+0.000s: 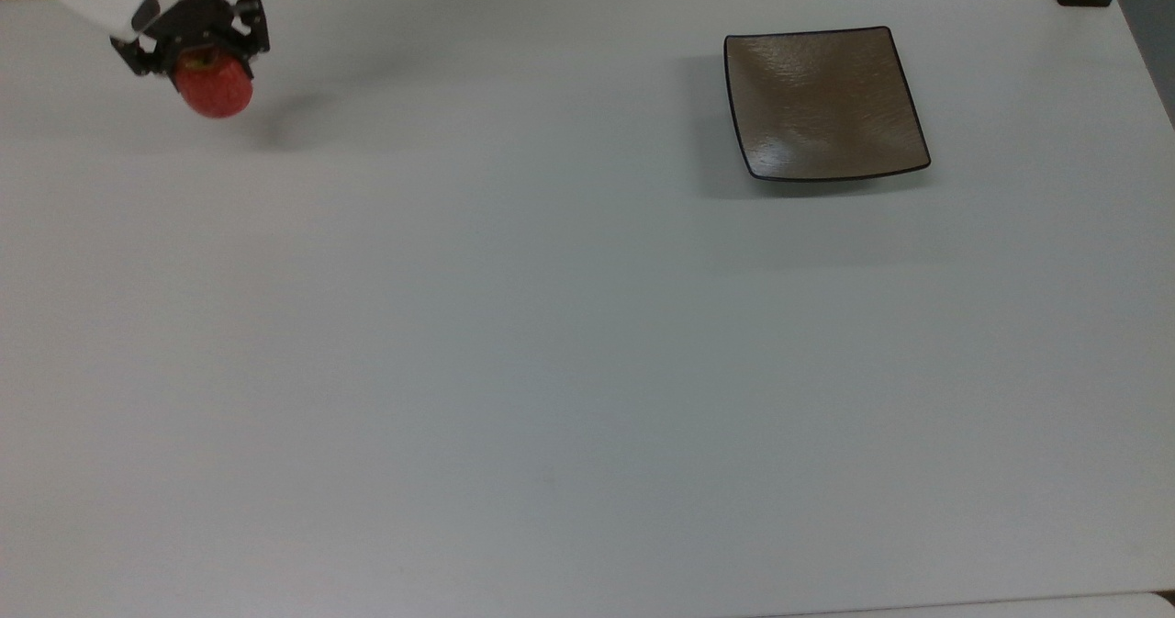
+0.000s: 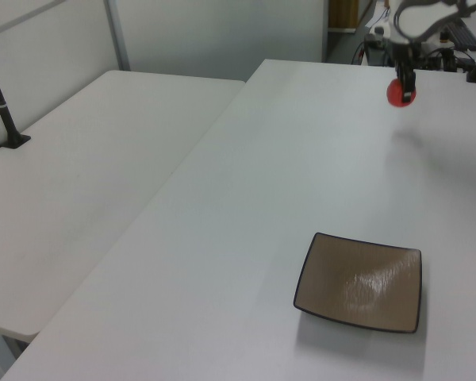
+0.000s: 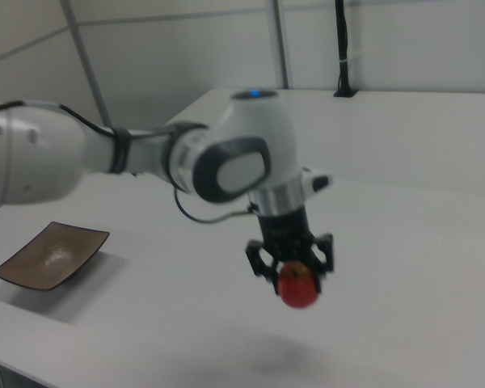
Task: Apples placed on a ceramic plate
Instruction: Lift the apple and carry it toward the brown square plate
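We've got the gripper [image 1: 197,58] clamped on the apple [image 1: 215,91], airborne and well apart from the ceramic plate [image 1: 824,104]; next: carry across and lower onto it.

Red apple [image 1: 214,90] held aloft, square brown plate [image 1: 823,104] empty

I see even, soft overhead light; the white table [image 1: 551,324] shows faint shadows; glare streaks the square glossy brown plate [image 1: 823,104]; right view looks soft.
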Controlling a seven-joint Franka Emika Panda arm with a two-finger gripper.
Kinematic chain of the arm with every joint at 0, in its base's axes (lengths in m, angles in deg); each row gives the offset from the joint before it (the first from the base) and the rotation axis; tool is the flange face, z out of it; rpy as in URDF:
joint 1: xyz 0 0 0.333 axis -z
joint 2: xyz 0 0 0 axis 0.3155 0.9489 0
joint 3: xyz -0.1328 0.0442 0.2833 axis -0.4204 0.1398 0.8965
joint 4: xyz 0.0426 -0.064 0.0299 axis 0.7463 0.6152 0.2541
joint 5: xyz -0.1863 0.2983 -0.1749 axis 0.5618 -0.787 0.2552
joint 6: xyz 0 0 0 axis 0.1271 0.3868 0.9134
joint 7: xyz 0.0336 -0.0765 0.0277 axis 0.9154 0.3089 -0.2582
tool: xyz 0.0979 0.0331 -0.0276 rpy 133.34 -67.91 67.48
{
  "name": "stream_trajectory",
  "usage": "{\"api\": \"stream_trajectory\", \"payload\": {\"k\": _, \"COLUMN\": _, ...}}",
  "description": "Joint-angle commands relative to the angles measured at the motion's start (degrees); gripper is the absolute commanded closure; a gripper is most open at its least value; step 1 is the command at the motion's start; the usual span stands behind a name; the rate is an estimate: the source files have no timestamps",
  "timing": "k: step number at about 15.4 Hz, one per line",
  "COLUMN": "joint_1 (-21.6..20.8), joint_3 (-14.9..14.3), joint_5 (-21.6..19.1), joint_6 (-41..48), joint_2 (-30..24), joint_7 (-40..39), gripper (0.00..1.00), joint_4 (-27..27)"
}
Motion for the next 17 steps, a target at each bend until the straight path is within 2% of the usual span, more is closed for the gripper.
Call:
{"api": "stream_trajectory", "payload": {"k": 1, "joint_1": -0.3, "joint_3": 4.4, "joint_5": -0.8, "joint_6": 8.2, "joint_2": -7.9, "joint_7": 2.8, "gripper": 0.81, "joint_4": -0.7}}
{"api": "stream_trajectory", "payload": {"k": 2, "joint_1": -0.3, "joint_3": 5.4, "joint_5": -1.5, "joint_6": 9.6, "joint_2": -9.5, "joint_7": 3.4, "gripper": 0.81, "joint_4": -0.7}}
{"api": "stream_trajectory", "payload": {"k": 3, "joint_1": -0.2, "joint_3": 8.0, "joint_5": -2.6, "joint_6": 12.2, "joint_2": -11.4, "joint_7": 4.9, "gripper": 0.81, "joint_4": -1.3}}
{"api": "stream_trajectory", "payload": {"k": 8, "joint_1": -0.2, "joint_3": 18.4, "joint_5": -5.2, "joint_6": 23.6, "joint_2": -12.0, "joint_7": 12.4, "gripper": 0.81, "joint_4": -7.7}}
{"api": "stream_trajectory", "payload": {"k": 15, "joint_1": -0.5, "joint_3": 35.7, "joint_5": -10.8, "joint_6": 25.7, "joint_2": -11.9, "joint_7": 27.4, "gripper": 0.81, "joint_4": -8.9}}
{"api": "stream_trajectory", "payload": {"k": 16, "joint_1": -2.1, "joint_3": 38.5, "joint_5": -11.4, "joint_6": 25.6, "joint_2": -11.8, "joint_7": 30.0, "gripper": 0.81, "joint_4": -8.9}}
{"api": "stream_trajectory", "payload": {"k": 17, "joint_1": -3.4, "joint_3": 39.5, "joint_5": -11.4, "joint_6": 25.4, "joint_2": -11.5, "joint_7": 32.2, "gripper": 0.81, "joint_4": -8.8}}
